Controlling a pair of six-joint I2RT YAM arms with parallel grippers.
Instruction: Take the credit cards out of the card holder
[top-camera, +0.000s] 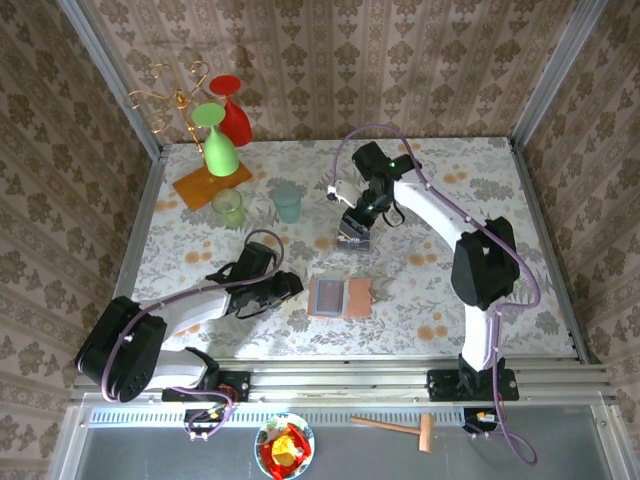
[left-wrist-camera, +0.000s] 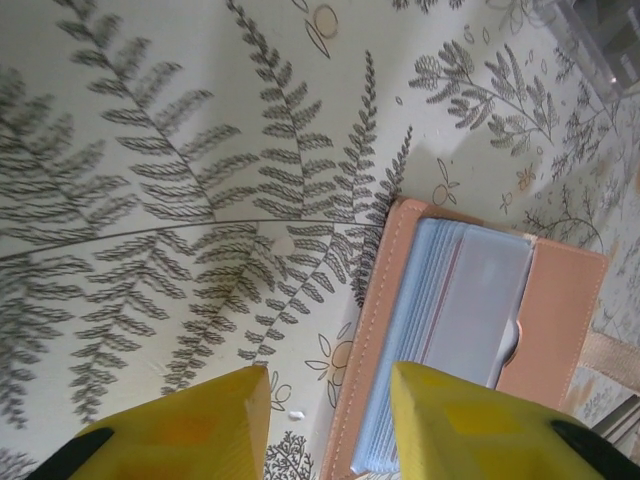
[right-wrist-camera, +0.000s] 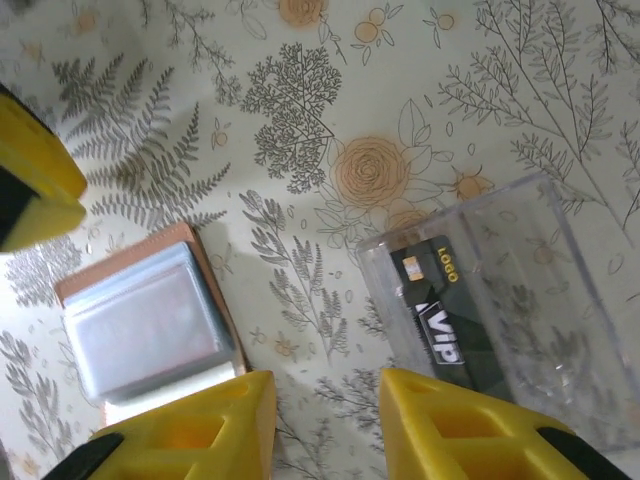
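Observation:
The card holder lies open on the table, salmon-tan outside with grey-blue pockets stacked inside. My left gripper hovers at its left edge, open, and the holder's stitched rim runs beneath the gap. A black credit card with "VIP" print rests in the clear tray. Above the tray's near end, my right gripper stands open with bare tablecloth between its fingers. The right wrist view also takes in the card holder at the left.
At the back left an orange-based glass rack carries a green glass and a red glass. A small green cup and a teal cup stand near it. A wooden mallet and a bowl sit below the table's front rail.

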